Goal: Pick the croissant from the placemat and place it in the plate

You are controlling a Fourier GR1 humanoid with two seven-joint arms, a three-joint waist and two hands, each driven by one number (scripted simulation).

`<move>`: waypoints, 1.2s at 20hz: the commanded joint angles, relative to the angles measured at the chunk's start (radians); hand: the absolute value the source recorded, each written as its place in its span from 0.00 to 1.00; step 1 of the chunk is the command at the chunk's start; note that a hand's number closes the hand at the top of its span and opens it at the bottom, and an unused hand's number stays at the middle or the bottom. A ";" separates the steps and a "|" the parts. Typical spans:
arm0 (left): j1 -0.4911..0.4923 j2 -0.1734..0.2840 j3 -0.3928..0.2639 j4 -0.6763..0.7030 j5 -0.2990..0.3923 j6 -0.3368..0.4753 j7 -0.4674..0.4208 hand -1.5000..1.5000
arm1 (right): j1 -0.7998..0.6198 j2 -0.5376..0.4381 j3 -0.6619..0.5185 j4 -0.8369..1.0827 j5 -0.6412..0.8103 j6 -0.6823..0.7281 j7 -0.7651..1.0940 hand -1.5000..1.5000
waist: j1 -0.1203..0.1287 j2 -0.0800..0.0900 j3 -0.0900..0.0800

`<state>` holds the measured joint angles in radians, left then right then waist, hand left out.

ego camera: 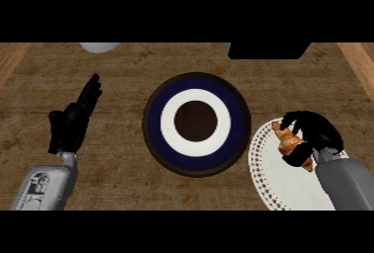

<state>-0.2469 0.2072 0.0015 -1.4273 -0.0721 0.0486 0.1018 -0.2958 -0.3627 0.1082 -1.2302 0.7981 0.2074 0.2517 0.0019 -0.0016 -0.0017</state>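
Croissant (291, 144) caught in curled fingers of right hand (315, 134), over white lace placemat (281, 185). Long way running aslant, from upper left to lower right. Blue and white plate (155, 129) just to the left, beside placemat. Left hand (73, 121) open, resting, far side of plate.

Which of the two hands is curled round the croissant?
The right hand, over the white placemat, curls round the croissant. The left hand rests open, fingers straight, holding nothing.
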 commanded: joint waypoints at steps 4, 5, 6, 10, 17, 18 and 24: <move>-0.019 -0.011 0.004 0.019 0.003 -0.010 -0.008 0.50 | -0.052 -0.182 -0.073 0.211 -0.083 0.041 -0.461 1.00 | 0.008 0.009 0.003; -0.046 0.008 0.020 0.047 0.002 -0.016 0.007 0.50 | -0.086 -0.205 -0.071 0.271 -0.081 0.066 -0.515 1.00 | 0.014 0.012 0.004; -0.038 -0.005 0.018 0.025 0.013 -0.016 -0.003 0.50 | -0.129 -0.210 -0.107 0.313 -0.106 0.051 -0.568 1.00 | 0.019 0.011 0.004; -0.007 -0.001 0.012 0.035 0.002 -0.022 -0.023 0.50 | -0.150 -0.210 -0.223 0.283 -0.188 -0.077 -0.701 1.00 | 0.007 0.007 0.004; -0.033 -0.029 -0.010 0.017 -0.037 0.017 0.019 0.50 | -0.257 -0.173 -0.270 0.226 -0.297 -0.021 -0.811 1.00 | 0.001 0.001 0.002; 0.007 -0.016 0.003 0.016 -0.009 -0.017 -0.022 0.50 | -0.306 -0.177 -0.287 0.234 -0.329 0.016 -0.811 1.00 | 0.008 0.002 0.002; 0.030 -0.032 -0.007 -0.023 -0.030 -0.001 -0.007 0.50 | -0.319 -0.104 -0.238 0.106 -0.398 0.177 -0.673 1.00 | 0.000 -0.002 0.001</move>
<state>-0.2496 0.1966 0.0177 -1.4098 -0.0827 0.0325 0.0850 -0.5866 -0.4978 -0.1461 -1.0597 0.4493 0.2844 -0.4961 0.0040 -0.0013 -0.0001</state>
